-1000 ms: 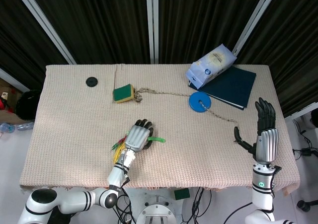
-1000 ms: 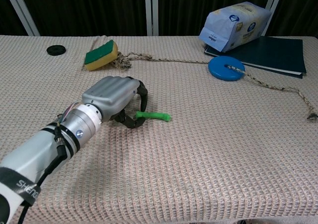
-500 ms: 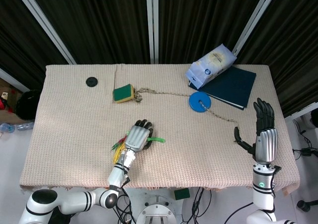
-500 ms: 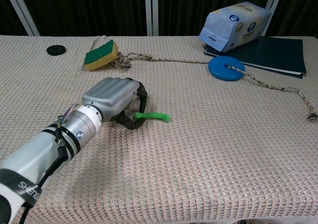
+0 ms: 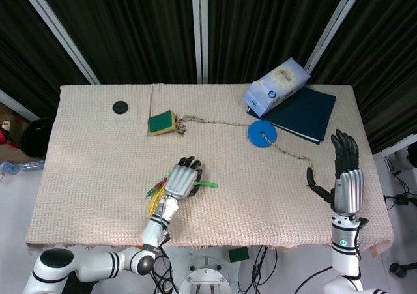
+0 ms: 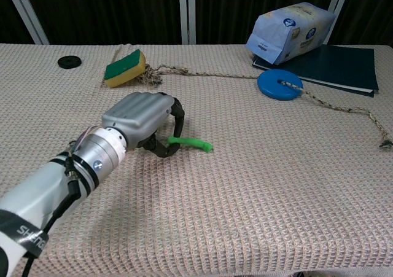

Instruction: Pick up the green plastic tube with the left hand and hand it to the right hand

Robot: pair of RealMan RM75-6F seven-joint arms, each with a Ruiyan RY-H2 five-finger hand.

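The green plastic tube lies near the middle of the table, its free end pointing right and tilted a little; it shows as a short green stub in the head view. My left hand has its fingers curled around the tube's left end, which still shows between them. From above, the left hand covers little of the tube. My right hand stands upright at the table's right edge, fingers spread, holding nothing. The chest view does not show it.
A green-and-yellow sponge lies at the back left, with a rope running from it to a blue disc. A white-blue bag rests on a dark notebook at the back right. A black cap sits far left.
My left hand has risen slightly with its fingers around the tube's left end, tilting the tube. The right hand has sunk a little.
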